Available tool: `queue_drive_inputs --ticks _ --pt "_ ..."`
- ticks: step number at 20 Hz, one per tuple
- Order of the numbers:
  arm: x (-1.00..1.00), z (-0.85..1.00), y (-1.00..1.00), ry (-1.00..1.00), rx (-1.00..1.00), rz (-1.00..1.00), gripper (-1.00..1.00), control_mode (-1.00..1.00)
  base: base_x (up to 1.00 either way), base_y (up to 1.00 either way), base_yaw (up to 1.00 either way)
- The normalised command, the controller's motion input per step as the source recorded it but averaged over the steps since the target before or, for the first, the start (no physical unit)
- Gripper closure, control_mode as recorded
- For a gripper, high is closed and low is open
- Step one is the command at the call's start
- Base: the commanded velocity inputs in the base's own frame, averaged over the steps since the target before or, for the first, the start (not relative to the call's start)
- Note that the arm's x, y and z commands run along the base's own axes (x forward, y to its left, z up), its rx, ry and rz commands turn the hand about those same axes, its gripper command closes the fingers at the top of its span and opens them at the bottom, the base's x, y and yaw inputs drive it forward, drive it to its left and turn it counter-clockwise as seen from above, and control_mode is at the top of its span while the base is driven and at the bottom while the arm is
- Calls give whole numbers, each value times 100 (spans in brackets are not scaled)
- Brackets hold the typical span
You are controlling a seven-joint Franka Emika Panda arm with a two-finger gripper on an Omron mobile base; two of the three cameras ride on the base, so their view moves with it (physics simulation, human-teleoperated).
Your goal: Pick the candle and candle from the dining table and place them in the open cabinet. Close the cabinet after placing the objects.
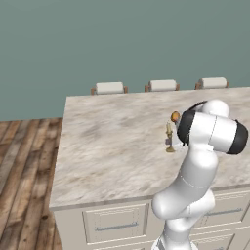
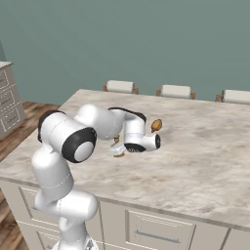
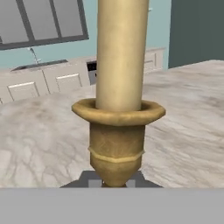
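A slim tan taper candle [image 1: 169, 136] on a brass holder stands upright on the marble-look dining table [image 1: 107, 141], right beside my hand. In the hand view the candle [image 3: 120, 57] and its brass cup [image 3: 117, 131] stand very close, and my gripper [image 3: 114, 181] is shut on the holder's lower stem. From the right base view my hand lies low over the table [image 2: 205, 161], with the candle's base [image 2: 117, 152] just showing beside it. The cabinet is in view.
A small brown oval thing [image 1: 175, 116] lies just behind the candle, also seen at the hand's far side [image 2: 156, 125]. White-cushioned chairs [image 1: 109, 88] line the table's far edge. Cream drawer fronts [image 1: 116, 224] face me. A drawer unit [image 2: 10, 100] stands at far left.
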Motion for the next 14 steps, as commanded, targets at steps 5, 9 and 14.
queue_drive_inputs --ticks 5,9,14 --pt "-2 63 17 -6 2 2 100 -100 0 0 0" --pt "-17 65 31 -4 0 1 100 -100 0 0 0" --pt "-46 46 43 -3 0 0 100 -100 0 0 0"
